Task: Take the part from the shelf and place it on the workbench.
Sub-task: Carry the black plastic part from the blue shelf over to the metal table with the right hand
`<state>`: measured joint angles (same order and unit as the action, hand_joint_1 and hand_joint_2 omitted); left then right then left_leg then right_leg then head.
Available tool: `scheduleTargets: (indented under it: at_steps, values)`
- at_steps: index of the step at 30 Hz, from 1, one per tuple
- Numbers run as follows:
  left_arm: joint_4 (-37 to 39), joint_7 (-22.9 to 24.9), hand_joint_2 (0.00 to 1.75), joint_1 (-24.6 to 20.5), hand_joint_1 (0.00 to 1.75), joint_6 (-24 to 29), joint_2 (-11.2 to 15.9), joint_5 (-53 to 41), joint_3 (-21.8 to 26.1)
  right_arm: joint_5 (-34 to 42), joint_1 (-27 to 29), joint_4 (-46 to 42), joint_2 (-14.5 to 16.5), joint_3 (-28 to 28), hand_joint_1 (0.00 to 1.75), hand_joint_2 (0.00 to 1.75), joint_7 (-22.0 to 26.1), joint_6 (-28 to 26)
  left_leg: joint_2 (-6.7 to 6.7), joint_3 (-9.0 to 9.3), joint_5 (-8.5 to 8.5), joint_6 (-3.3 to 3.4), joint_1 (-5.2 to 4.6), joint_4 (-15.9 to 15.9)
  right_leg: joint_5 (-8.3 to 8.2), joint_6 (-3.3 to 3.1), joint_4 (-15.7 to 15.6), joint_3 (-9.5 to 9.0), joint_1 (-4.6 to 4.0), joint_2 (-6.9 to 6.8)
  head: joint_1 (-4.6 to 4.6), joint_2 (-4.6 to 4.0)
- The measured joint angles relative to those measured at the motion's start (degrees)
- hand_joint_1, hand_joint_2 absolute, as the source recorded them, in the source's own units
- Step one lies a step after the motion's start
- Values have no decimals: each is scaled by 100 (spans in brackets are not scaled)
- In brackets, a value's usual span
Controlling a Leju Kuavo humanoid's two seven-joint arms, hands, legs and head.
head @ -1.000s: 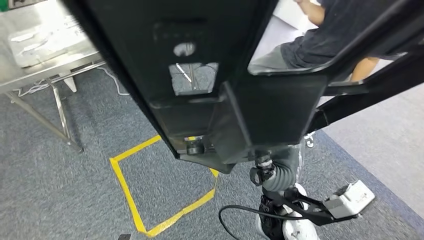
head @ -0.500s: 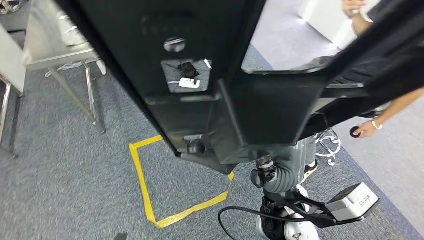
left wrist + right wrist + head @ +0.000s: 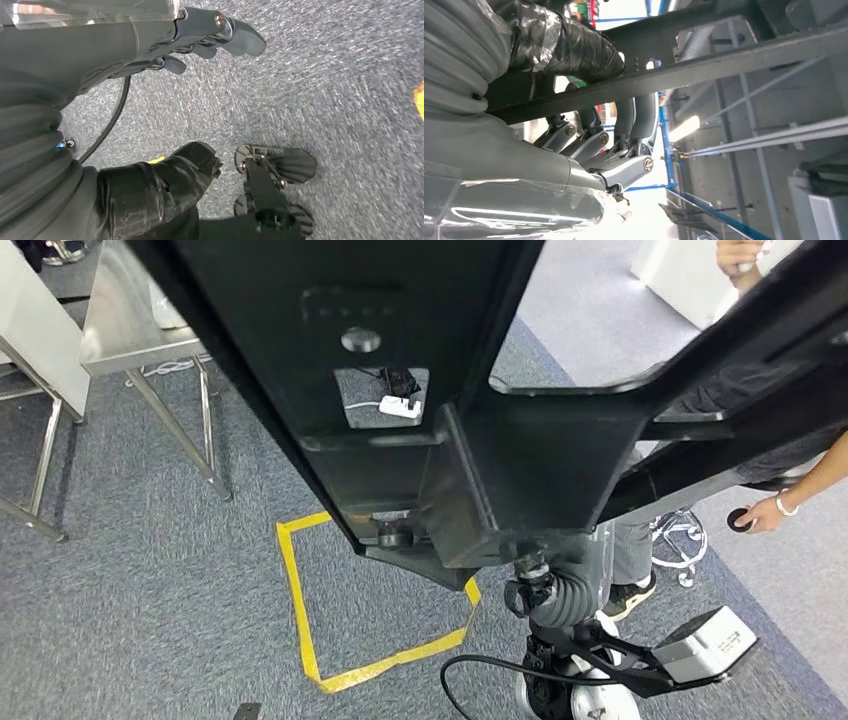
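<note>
Under the head camera, the right hand [image 3: 599, 145] carries the black part [image 3: 480, 420] over the floor, with the workbench not yet reached.

Seen from the right wrist, that hand's fingers [image 3: 621, 122] curl up around a bar of the part, gripping it, and the head view shows the part raised high and close, a large black metal frame with cut-outs spanning most of the scene. The left hand [image 3: 200, 37] hangs by the robot's side with loosely bent fingers holding nothing. So the pick from the shelf looks done; the carry and the set-down remain. A steel table [image 3: 130, 335], far left, may be the workbench, though I cannot tell. Yellow tape [image 3: 300, 610] marks a square on the carpet near the robot, and a person's arm [image 3: 800, 490] reaches in at the right. No containers are visible.
</note>
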<state>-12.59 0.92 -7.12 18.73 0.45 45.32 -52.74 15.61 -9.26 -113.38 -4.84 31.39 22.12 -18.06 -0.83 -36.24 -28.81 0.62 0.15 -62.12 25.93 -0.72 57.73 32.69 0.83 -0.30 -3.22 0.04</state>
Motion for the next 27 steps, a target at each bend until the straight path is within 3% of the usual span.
scheduleTargets:
  at_steps: [3, 5, 6, 7, 8, 10, 14, 16, 18, 19, 20, 21, 23, 24, 25, 27]
  values:
    - [0, -1, 175, 1, 0, -1, -2, 1, 0, 6, -3, -2, 1, 0, 175, 175, -1, 1, 10, -99, -131, -18, 6, -212, -2, -10, -5, -2, 5, -4, -20, 0]
    - [0, 1, 175, 5, 0, -1, -2, -1, 0, 37, 5, -2, -1, 0, 175, 175, -1, 2, 18, -333, -310, -50, 26, -681, 3, -16, -2, 2, 4, -7, -20, 0]
    - [1, 5, 175, 12, 0, 0, -1, -3, 0, 61, 12, -2, -1, 0, 175, 175, -1, 5, 28, -425, -313, -74, 45, -854, 14, -15, 0, -1, 6, -8, -21, 0]
    - [1, 15, 175, 19, 0, 2, 4, -4, 0, 87, 19, -2, -2, 0, 175, 175, -1, 11, 45, -378, -191, -96, 67, -750, 35, 1, 10, -11, 15, -7, -21, 0]
    - [2, 25, 175, 23, 0, 3, 9, -3, 0, 108, 21, -2, -2, 0, 175, 175, -1, 22, 62, -231, -36, -103, 75, -444, 62, 32, 21, -22, 17, -4, -21, 0]
    - [2, 39, 175, 18, 0, 4, 18, 8, 0, 127, 17, -2, -2, 0, 175, 175, -2, 51, 68, 146, 223, -48, 61, 306, 117, 122, 31, -47, 16, 1, -14, 0]
    - [2, 68, 175, 44, 0, 12, 18, 26, 0, 148, 7, 3, -2, 0, 175, 175, -5, 83, 36, 248, 158, 135, 59, 407, 137, 268, 187, -58, 13, 4, 6, 0]
    - [2, 89, 175, 44, 0, 19, 22, 24, 0, 170, -6, 6, -2, 0, 175, 175, -5, 106, 35, 338, 135, 204, 58, 418, 355, 302, 636, 161, 23, 8, 26, 0]
    - [2, 106, 175, 40, 0, 24, 30, 18, 0, 193, -12, 17, -2, 0, 175, 175, -10, 125, 36, 379, 99, 243, 44, 414, 631, 315, 1332, 573, 18, 11, 43, 0]
    - [2, 115, 175, 42, 0, 25, 33, 14, 0, 202, -10, 27, -3, 0, 175, 175, -14, 134, 33, 402, 75, 252, 35, 412, 685, 315, 1580, 759, 18, 11, 49, 0]
    - [2, 121, 175, 48, 0, 25, 34, 8, 0, 208, -9, 35, -4, 0, 175, 175, -17, 144, 26, 435, 44, 253, 27, 410, 639, 307, 1656, 867, 18, 11, 50, 0]
    - [2, 127, 175, 53, 0, 22, 35, 2, 0, 212, -9, 42, -5, 0, 175, 175, -20, 157, 17, 482, 7, 247, 22, 408, 483, 285, 1533, 877, 13, 12, 50, 0]
    - [2, 128, 175, 60, 0, 19, 32, -7, 0, 211, -15, 45, -9, 0, 175, 175, -20, 186, -3, 593, -78, 218, 20, 410, -9, 213, 831, 649, -18, 16, 57, 0]
    - [2, 127, 175, 57, 0, 16, 28, -8, 0, 212, -22, 47, -10, 0, 175, 175, -20, 199, -13, 635, -117, 195, 19, 411, -126, 174, 492, 532, -44, 17, 58, 0]
    - [2, 126, 175, 51, 0, 16, 26, -7, 0, 213, -30, 49, -11, 0, 175, 175, -21, 214, -17, 657, -153, 163, 19, 418, -184, 139, 268, 445, -69, 19, 69, 0]
    - [2, 124, 175, 43, 0, 12, 25, -4, 0, 215, -41, 51, -14, 0, 175, 175, -23, 235, -16, 698, -174, 91, 13, 409, -130, 83, 127, 388, -92, 24, 87, 0]
